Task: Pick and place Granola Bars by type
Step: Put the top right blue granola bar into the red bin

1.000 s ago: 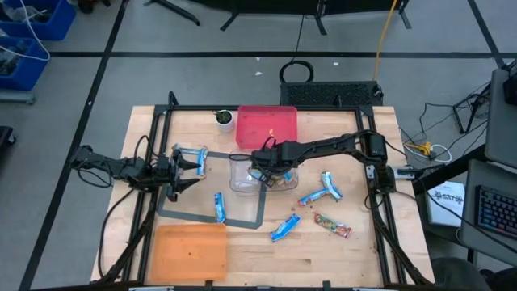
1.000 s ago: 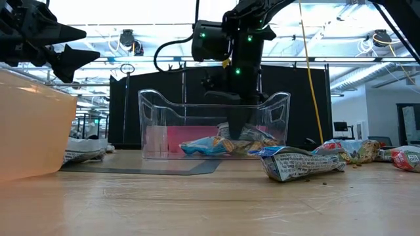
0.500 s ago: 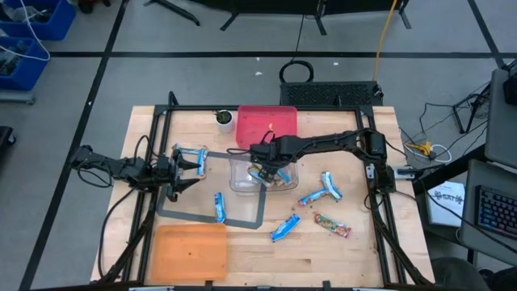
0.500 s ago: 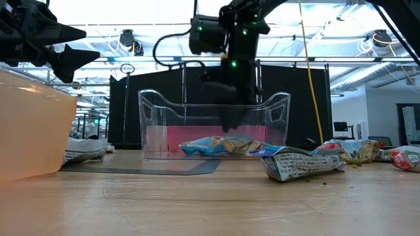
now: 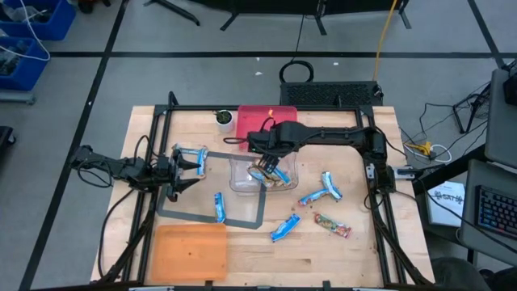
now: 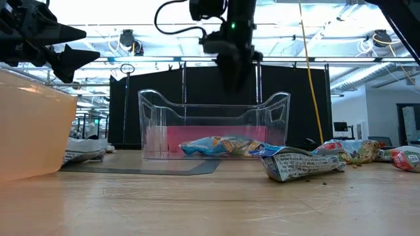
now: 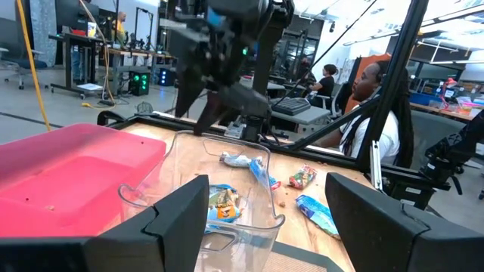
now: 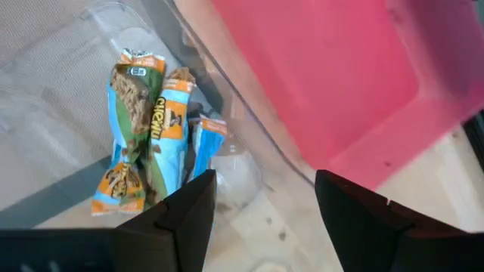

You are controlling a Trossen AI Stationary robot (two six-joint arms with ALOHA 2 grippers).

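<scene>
Two dark fingers of the right gripper (image 5: 273,164) stood parted and empty above the clear bin (image 5: 239,183), clear of its rim in the low view. Inside that bin lay several granola bars (image 8: 147,132) in blue, orange and green wrappers, bunched together on its floor. Just behind it sat the red bin (image 5: 266,123); nothing could be made out inside it. Loose bars (image 5: 284,228) lay scattered on the table (image 5: 355,250) nearby. Well apart at the table's left side, the left gripper (image 5: 190,170) hung open.

Two dark, jointed robot arms

Matte black links throughout; black cables loop off the right arm (image 5: 323,137); small green lights glow near its wrist.
</scene>
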